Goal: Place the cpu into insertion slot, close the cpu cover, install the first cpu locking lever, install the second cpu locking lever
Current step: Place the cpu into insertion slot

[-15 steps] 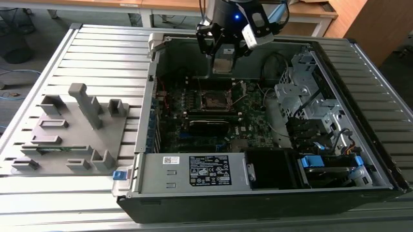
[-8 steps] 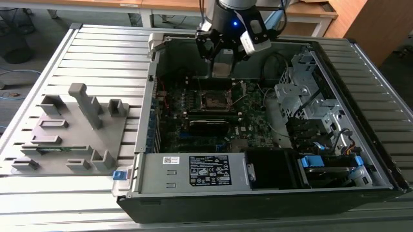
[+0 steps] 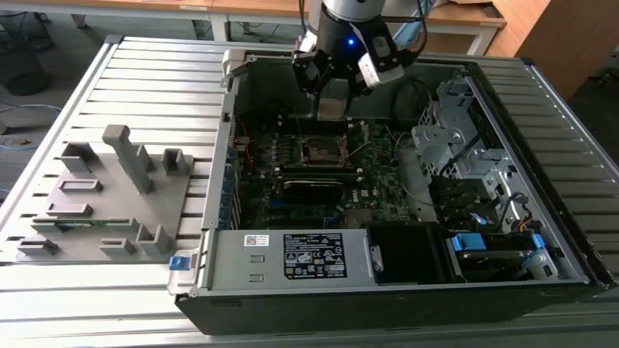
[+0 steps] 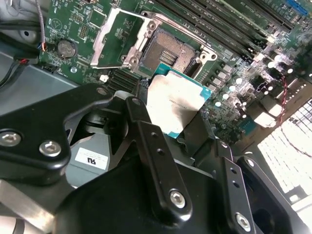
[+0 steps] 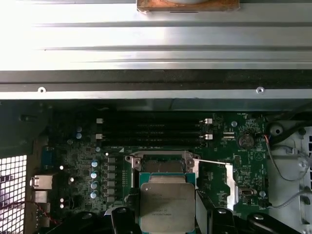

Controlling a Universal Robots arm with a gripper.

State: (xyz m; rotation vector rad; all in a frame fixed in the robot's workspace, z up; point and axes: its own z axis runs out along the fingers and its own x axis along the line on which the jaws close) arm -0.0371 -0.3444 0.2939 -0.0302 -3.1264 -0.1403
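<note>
The flat square cpu with the dull grey metal face and green edge [image 4: 178, 105] sits clamped by two opposite edges between the black fingers of the hand [image 4: 175, 124], so the hand is about half open on the chip. In both wrist views it hangs just beside the square dark insertion slot with the silvery rim [image 4: 168, 53], above the board and not yet seated. In the first wrist view the chip [image 5: 167, 207] covers the slot's [image 5: 163, 166] near edge.

The thin silvery cpu cover frame [image 4: 101, 41] is swung open to one side of the slot, leaving the contact field bare. Around it lies the green circuit board [image 5: 78, 161] with long black memory slots [image 5: 151, 131] beyond. In the exterior view the hand [image 3: 332, 109] reaches down into the open grey computer case [image 3: 290, 254], which lies on the slatted metal bench [image 3: 155, 80].

The step in hand looks like seating the chip. Done well, it calls for:
- squaring the chip's edges to the slot's rim before any descent;
- keeping the chip level, since a tilted corner could catch the contacts;
- coming straight down without sliding across the slot;
- keeping the fingers off the open cover and the rim.

Whether the chip's corner marking matches the slot cannot be told here.
</note>
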